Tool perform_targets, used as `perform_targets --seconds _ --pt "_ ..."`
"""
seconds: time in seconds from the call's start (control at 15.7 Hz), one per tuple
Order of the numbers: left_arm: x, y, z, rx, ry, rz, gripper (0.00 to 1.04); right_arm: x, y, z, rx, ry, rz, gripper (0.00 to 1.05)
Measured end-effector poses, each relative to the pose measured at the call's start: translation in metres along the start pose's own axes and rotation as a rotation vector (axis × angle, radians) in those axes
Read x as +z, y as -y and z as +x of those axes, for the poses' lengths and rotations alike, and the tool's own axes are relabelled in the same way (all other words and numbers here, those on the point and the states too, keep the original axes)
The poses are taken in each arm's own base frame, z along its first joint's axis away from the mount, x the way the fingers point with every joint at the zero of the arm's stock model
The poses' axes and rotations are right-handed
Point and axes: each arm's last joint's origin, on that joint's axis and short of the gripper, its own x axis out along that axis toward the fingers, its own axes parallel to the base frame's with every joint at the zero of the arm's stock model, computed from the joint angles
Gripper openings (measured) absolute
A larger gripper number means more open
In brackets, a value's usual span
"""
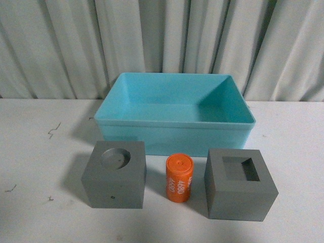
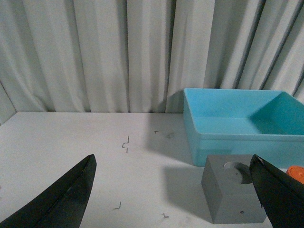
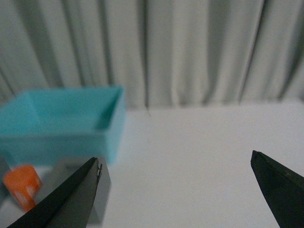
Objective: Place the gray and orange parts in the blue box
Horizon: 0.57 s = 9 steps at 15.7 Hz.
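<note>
In the front view a gray cube with a round recess (image 1: 115,174) stands at the left. An orange cylinder with white digits (image 1: 179,178) stands in the middle. A gray cube with a square recess (image 1: 240,184) stands at the right. The blue box (image 1: 174,132) stands empty behind them. Neither arm shows in the front view. My left gripper (image 2: 173,164) is open and empty, left of the round-recess cube (image 2: 232,194). The box (image 2: 223,140) lies beyond that cube. My right gripper (image 3: 175,164) is open and empty, right of the blurred cylinder (image 3: 21,185) and box (image 3: 61,137).
The parts stand on a white table (image 1: 40,152) with small dark scuff marks (image 1: 53,130). A pale pleated curtain (image 1: 162,40) hangs behind the table.
</note>
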Motion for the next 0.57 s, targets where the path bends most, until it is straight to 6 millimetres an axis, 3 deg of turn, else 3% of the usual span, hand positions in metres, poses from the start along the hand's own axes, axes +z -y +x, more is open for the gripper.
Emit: perform_targets --seconds 0.06,0.13,0.19,0.32,0.38,0.57 --pt "0.000 0.000 0.000 0.001 -0.001 0.000 0.98 0.001 0.004 0.004 -0.130 -0.276 0.035 0.98" --pt "0.000 0.000 0.000 0.000 0.002 0.000 0.98 0.010 0.016 0.017 -0.202 -0.354 0.067 0.98" --pt "0.000 0.000 0.000 0.000 -0.001 0.000 0.98 0.026 0.030 0.034 -0.199 -0.326 0.073 0.98" --pt "0.000 0.000 0.000 0.000 0.000 0.000 0.98 0.046 0.036 0.062 -0.124 -0.278 0.043 0.98" --pt "0.000 0.000 0.000 0.000 0.000 0.000 0.98 0.045 0.031 0.078 -0.076 -0.288 0.015 0.98" --pt "0.000 0.000 0.000 0.000 0.000 0.000 0.98 0.015 -0.002 0.117 0.058 -0.367 -0.051 0.98"
